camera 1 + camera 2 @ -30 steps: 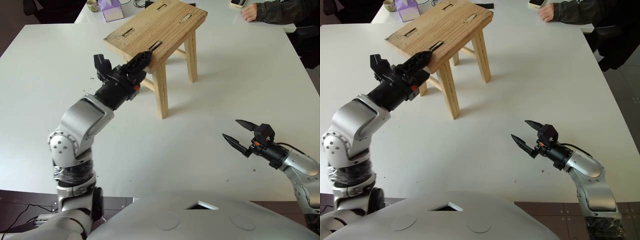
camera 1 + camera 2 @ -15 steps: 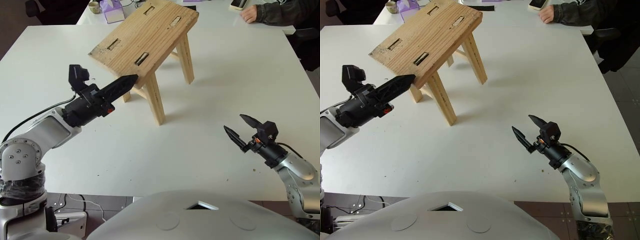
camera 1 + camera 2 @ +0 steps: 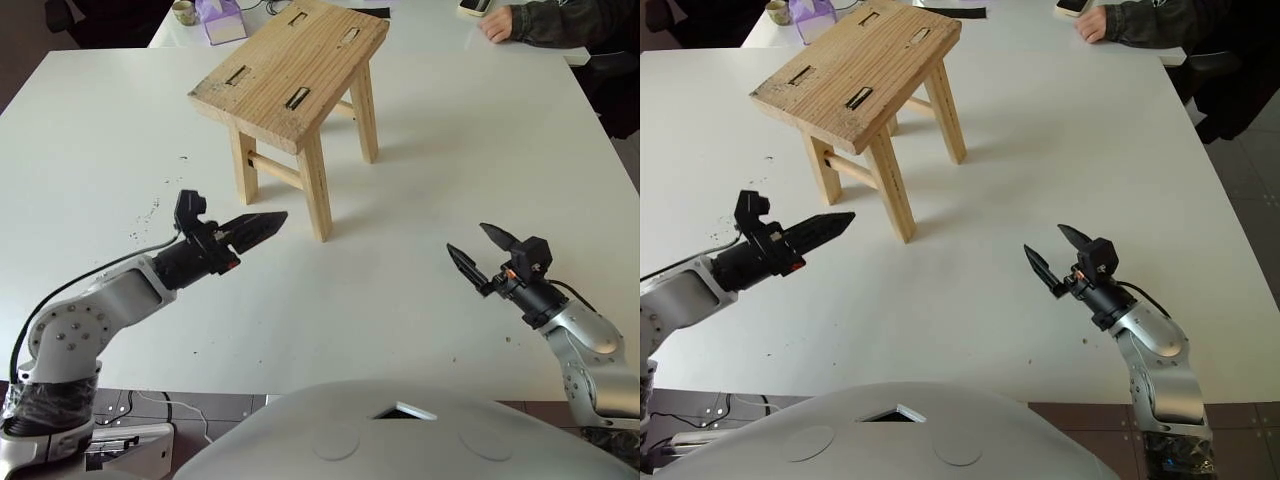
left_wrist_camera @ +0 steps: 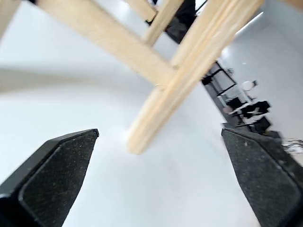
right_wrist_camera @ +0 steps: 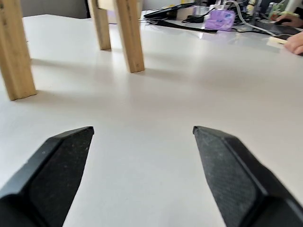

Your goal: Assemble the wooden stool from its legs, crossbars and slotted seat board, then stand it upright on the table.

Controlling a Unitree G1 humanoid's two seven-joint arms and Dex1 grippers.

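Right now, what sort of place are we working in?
Probably an office: a large white table, a tissue box and mug on the desk behind it, cables farther back.

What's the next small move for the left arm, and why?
Probably ease the left gripper back toward the table edge and stop. The stool stands upright on the table, its visible legs down, and both the left gripper and the right gripper are open, empty and apart from it, so nothing seems left to assemble.
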